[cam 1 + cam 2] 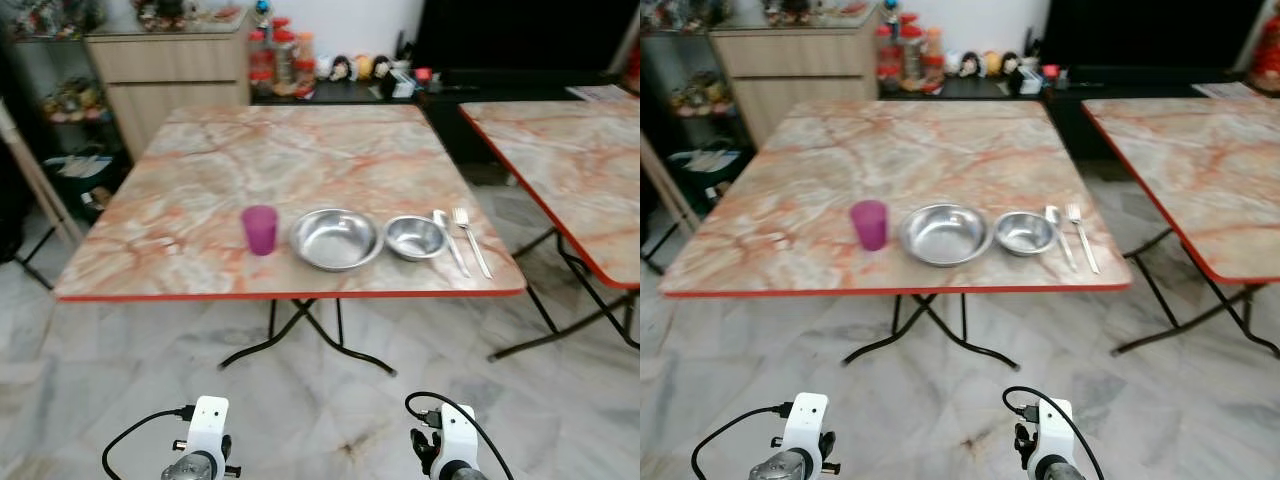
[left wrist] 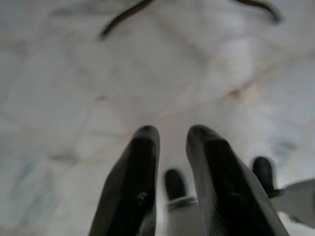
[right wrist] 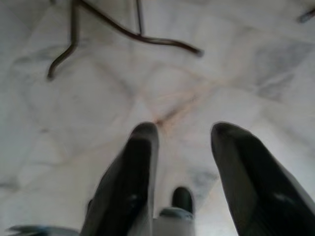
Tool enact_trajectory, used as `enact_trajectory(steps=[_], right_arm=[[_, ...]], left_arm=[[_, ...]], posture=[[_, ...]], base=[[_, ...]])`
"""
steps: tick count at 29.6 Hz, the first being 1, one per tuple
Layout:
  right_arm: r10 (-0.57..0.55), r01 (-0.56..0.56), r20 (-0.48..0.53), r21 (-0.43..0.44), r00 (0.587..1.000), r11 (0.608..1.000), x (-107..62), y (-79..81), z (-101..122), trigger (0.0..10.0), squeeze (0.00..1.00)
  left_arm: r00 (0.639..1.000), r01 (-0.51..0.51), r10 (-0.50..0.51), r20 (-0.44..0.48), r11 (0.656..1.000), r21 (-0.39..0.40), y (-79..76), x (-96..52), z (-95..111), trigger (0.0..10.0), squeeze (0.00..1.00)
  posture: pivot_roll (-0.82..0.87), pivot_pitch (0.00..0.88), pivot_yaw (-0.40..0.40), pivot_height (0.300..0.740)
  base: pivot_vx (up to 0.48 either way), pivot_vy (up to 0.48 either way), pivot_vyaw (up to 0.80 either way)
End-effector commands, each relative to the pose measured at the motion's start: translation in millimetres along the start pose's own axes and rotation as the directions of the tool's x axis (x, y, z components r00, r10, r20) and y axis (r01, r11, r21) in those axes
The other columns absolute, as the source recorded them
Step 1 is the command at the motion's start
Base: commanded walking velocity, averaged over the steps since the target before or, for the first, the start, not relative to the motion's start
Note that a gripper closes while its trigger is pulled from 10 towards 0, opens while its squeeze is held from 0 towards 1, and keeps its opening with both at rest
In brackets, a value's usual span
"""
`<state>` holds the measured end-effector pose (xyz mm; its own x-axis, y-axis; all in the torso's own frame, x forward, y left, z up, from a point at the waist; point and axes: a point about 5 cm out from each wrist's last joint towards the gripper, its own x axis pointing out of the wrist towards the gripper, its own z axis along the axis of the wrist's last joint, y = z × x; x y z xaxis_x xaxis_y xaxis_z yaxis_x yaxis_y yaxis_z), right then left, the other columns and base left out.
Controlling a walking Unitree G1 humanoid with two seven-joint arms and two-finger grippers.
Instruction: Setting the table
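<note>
A marble-patterned table (image 1: 250,150) with a red edge stands ahead of me. Along its near edge sit a purple cup (image 1: 260,229), a large steel bowl (image 1: 336,239) and a small steel bowl (image 1: 415,237) in a row. A spoon (image 1: 449,240) and a fork (image 1: 471,240) lie side by side to the right of the small bowl. Both arms hang low in front of the table, over the floor. My left gripper (image 2: 172,130) has a narrow gap between its fingers and holds nothing. My right gripper (image 3: 184,127) is spread wider, also with nothing in it.
A second marble table (image 1: 570,150) stands to the right with a gap between the two. Black folding legs (image 1: 300,335) spread under the near table. A wooden cabinet (image 1: 175,70) and a low shelf of jars (image 1: 280,60) line the back wall. Pale marble floor (image 1: 330,420) lies below me.
</note>
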<state>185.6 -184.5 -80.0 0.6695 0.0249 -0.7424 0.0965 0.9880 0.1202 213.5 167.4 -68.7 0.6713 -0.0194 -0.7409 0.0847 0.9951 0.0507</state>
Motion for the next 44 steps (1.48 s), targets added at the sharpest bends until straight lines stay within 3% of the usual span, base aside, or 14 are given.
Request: enact_trajectory(steps=[1,15,17,25,29,33,37,40,44], right_arm=[[-0.012,0.012,0.010,0.003,1.000,1.000,0.4,-3.4,4,10.0,0.00],[-0.008,0.008,0.008,0.003,1.000,1.000,0.2,-2.9,3,10.0,0.00],[-0.008,0.008,0.006,0.003,1.000,1.000,0.1,-2.3,2,10.0,0.00],[-0.007,0.007,0.004,0.003,1.000,1.000,0.0,-1.8,1,10.0,0.00],[-0.003,0.003,-0.002,-0.008,1.000,1.000,-0.3,-1.3,0,10.0,0.00],[-0.008,0.008,-0.004,-0.002,1.000,1.000,-1.0,-2.0,-2,10.0,0.00],[-0.005,0.005,-0.010,-0.009,1.000,1.000,-1.4,-2.0,-4,10.0,0.00],[-0.002,0.002,-0.012,-0.014,1.000,1.000,-1.3,-1.0,-4,10.0,0.00],[0.000,0.000,-0.008,-0.010,1.000,1.000,-0.7,0.5,-3,10.0,0.00]], left_arm=[[1.000,0.015,-0.015,-0.005,1.000,0.008,-4.3,0.3,0,10.0,0.00],[1.000,0.017,-0.017,-0.009,1.000,0.010,-5.0,-0.1,-2,10.0,0.00],[1.000,0.002,-0.001,-0.017,0.999,0.043,-3.2,-0.3,-3,10.0,0.00],[1.000,0.002,-0.002,-0.007,0.999,0.041,-2.6,-0.2,-2,10.0,0.00],[0.997,-0.047,0.043,0.059,0.997,0.069,-0.2,0.7,9,10.0,0.00],[0.984,-0.080,0.076,0.161,0.997,0.018,9.9,-0.3,23,10.0,0.00],[0.951,-0.106,0.097,0.293,0.994,0.013,20.5,-2.9,43,10.0,0.00],[0.926,-0.112,0.114,0.360,0.993,-0.028,25.0,-5.1,54,10.0,0.00],[0.898,-0.117,0.116,0.424,0.993,-0.024,26.9,-9.1,61,10.0,0.00]], posture=[[0.02,0.000,-0.037,0.740],[0.02,0.000,-0.036,0.740],[0.03,0.000,-0.035,0.740],[0.03,0.000,-0.031,0.740],[0.03,0.000,-0.028,0.740],[0.02,0.000,-0.018,0.740],[0.03,0.000,-0.020,0.740],[0.04,0.000,-0.018,0.740],[0.04,0.000,-0.014,0.740]], base=[[0.356,0.000,0.00],[0.346,0.000,0.00],[0.000,0.000,0.00],[0.000,0.000,0.00],[0.000,0.000,0.00],[0.000,0.000,0.00],[0.000,0.000,0.00],[0.000,0.000,0.00],[0.000,0.000,0.00]])
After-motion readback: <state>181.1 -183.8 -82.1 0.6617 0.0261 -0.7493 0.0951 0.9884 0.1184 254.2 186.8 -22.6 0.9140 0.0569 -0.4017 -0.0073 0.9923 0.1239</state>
